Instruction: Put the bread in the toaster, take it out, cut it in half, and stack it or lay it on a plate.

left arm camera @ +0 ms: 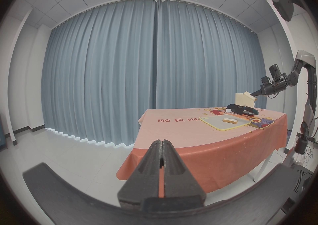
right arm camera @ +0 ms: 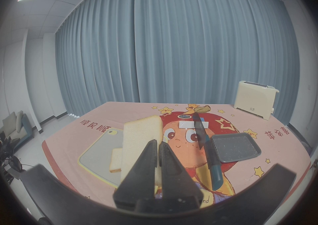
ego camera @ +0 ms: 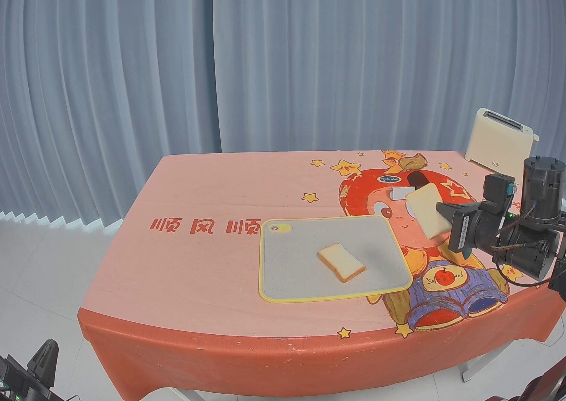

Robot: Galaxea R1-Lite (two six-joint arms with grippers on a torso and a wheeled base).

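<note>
Your right gripper is clamped on the right side edge of a slice, which sticks out to the left of the fingers with a slight lean, lifted off the table.

The move turns on the dark tray. The toaster sits beyond the gripper and off to its right, at the far right corner of the table, well apart from the slice. The slot lies open on top as a long narrow line. The slice's broad face has to point down before it will lie flat on the tray, so expect to turn the wrist as well as carry. The right arm is the nearer one by far.

The slice looks pale and, by my guess, untoasted: white crumb, thin tan crust, stiff enough to hold its shape from one edge.

Below the gripper and to its left, a second slice lies flat on the board. A knife and a dark tray lie side by side on the table near the gripper.

Your left gripper is closed on nothing, low and off the near left corner of the table.
</note>
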